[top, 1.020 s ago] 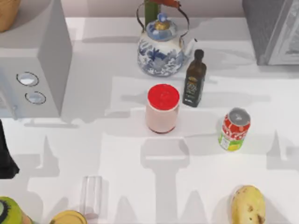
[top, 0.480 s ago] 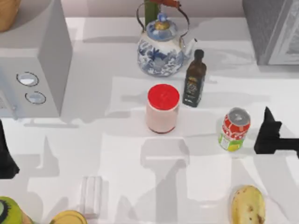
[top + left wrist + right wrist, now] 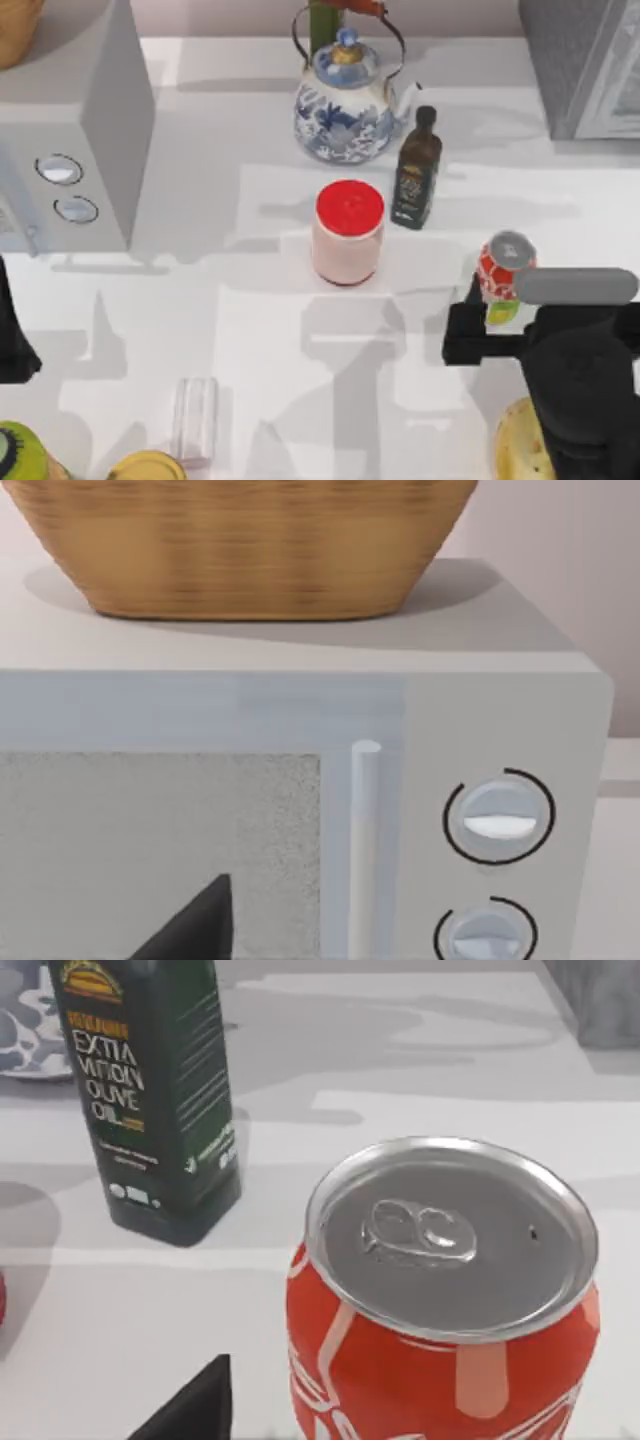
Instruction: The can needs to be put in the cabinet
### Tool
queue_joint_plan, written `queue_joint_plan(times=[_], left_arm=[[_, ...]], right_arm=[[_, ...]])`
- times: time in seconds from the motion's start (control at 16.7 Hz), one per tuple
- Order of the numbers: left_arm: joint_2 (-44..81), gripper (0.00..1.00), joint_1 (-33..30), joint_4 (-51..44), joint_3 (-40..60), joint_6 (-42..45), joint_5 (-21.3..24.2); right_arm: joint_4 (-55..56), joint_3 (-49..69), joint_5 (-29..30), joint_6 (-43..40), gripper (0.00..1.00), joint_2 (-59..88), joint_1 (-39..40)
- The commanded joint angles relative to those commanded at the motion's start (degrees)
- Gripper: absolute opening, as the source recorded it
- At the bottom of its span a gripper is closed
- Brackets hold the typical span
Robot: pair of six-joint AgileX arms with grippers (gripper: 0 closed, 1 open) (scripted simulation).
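Observation:
The can point(image 3: 506, 262), red with a silver top, stands upright on the white table right of centre. My right gripper point(image 3: 503, 312) has come in from the right and sits open at the can's near side, its black fingers point(image 3: 468, 303) low beside it without closing. In the right wrist view the can point(image 3: 445, 1290) is very close, with one fingertip point(image 3: 190, 1410) next to it. The grey cabinet point(image 3: 585, 65) stands at the far right corner. My left arm point(image 3: 12, 340) is parked at the left edge, one fingertip point(image 3: 195, 925) showing in front of the microwave.
A pink jar with a red lid point(image 3: 347, 235) stands mid-table, a dark oil bottle point(image 3: 417, 170) and a blue-white teapot point(image 3: 345, 100) behind it. The microwave point(image 3: 70, 130) fills the far left. A glass point(image 3: 195, 420) and a yellow fruit point(image 3: 515, 450) lie near the front edge.
My right arm has swung in from the right edge and now reaches the can, covering its lower part. The can and my left arm have stayed put.

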Motion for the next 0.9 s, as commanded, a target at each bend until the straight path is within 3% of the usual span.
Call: queue_joint_plan(times=[0.24, 0.54, 0.9], left_arm=[[0.0, 1.00, 0.0, 0.0, 0.0, 0.0, 0.0], [0.0, 1.00, 0.0, 0.0, 0.0, 0.0, 0.0], [0.0, 1.00, 0.0, 0.0, 0.0, 0.0, 0.0]], right_arm=[[4.9, 1.0, 3.8, 1.6, 1.00, 7.9, 3.4], [5.0, 0.9, 4.0, 1.6, 1.00, 8.3, 3.3], [5.5, 6.4, -1.9, -2.7, 1.00, 10.4, -3.2]])
